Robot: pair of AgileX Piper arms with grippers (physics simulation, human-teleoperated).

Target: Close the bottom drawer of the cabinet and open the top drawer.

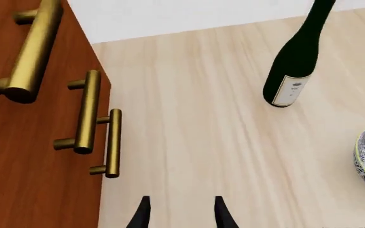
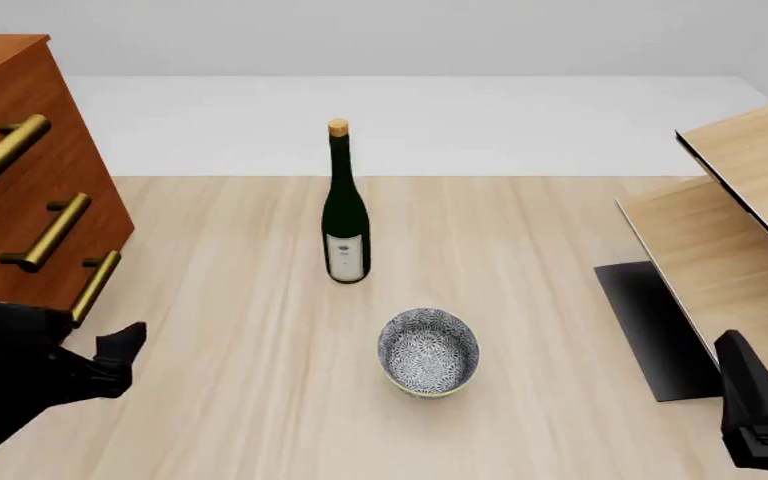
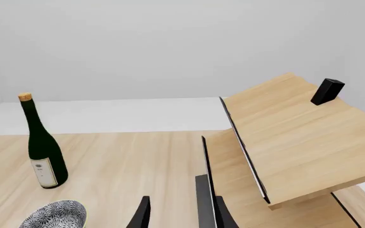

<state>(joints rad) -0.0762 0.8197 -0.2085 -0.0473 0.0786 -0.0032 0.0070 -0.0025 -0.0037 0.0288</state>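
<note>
The cabinet (image 2: 17, 190) stands at the far left of the bench (image 2: 544, 250), its front turned toward the middle so the left arm can reach the brass bar handles. All three drawer fronts look flush: the bottom drawer (image 2: 84, 295) appears already pushed in, and the top drawer (image 2: 11, 140) is not yet drawn out, so opening it is likely the step in hand. The left pincer (image 1: 181, 211) hangs just near of the cabinet's lower corner, its fingers spread apart over bare wood and holding nothing; I judge it must rise and turn to meet the top handle (image 1: 33, 47). The right pincer (image 3: 181, 213) waits at the near right beside the pale plywood boards (image 2: 744, 200), jaws parted and empty. A wine bottle (image 2: 345, 205) and a patterned bowl (image 2: 428, 352) stand mid-bench, well apart from the cabinet. The cabinet's left side is cut off, and the seams between drawers are hard to make out.
</note>
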